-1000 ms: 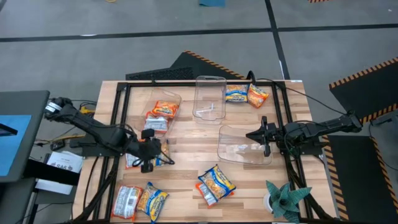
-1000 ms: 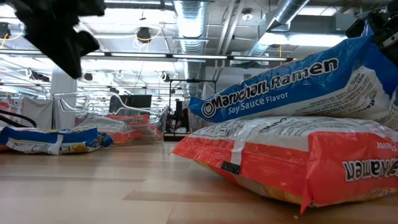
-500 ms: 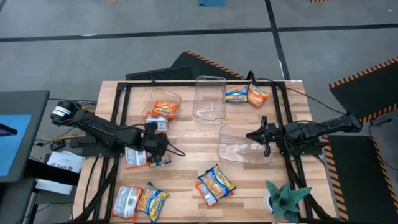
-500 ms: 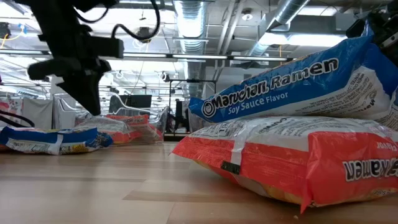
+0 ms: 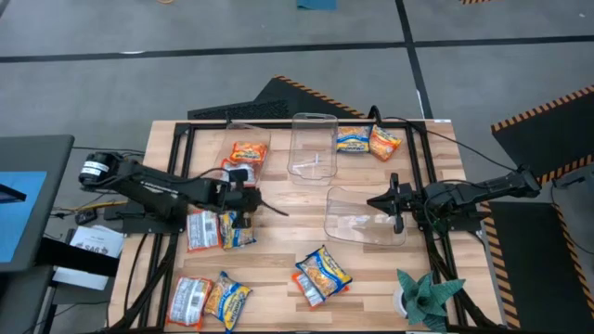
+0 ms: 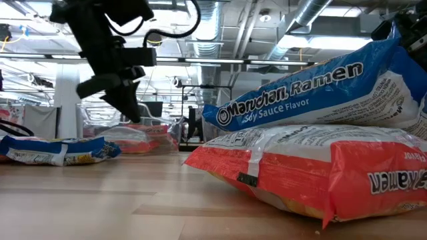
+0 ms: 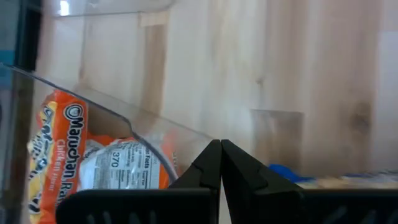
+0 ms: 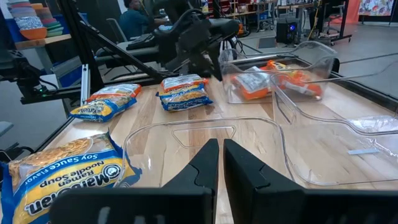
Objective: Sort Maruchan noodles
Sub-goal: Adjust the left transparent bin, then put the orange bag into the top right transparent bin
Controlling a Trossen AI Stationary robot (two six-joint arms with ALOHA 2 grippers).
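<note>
Maruchan packets lie about the table. An orange-red packet (image 5: 248, 151) and a silver-white packet (image 5: 233, 175) sit inside the left clear bin (image 5: 252, 141); the left wrist view shows them as orange-red (image 7: 55, 155) and silver-white (image 7: 118, 165). A silver-white packet (image 5: 201, 230) and a blue-yellow packet (image 5: 238, 227) lie flat just nearer. My left gripper (image 5: 249, 193) (image 7: 221, 149) is shut and empty, hovering at the bin's open end, fingers pointing down (image 6: 130, 110). My right gripper (image 5: 395, 202) (image 8: 221, 149) waits slightly open at the right bin (image 5: 364, 215).
An empty middle bin (image 5: 311, 144) stands at the far side, with two packets (image 5: 367, 141) beside it. A blue-yellow packet on an orange-red one (image 5: 320, 274) lies near centre front; two more packets (image 5: 209, 299) lie front left. A plant (image 5: 424, 295) stands front right. A black frame rims the table.
My left gripper has moved from over the two loose packets toward the table's far edge and slightly right, up to the left bin's open end. It stayed shut. The silver-white and blue-yellow packets it had covered now show more fully on the table.
</note>
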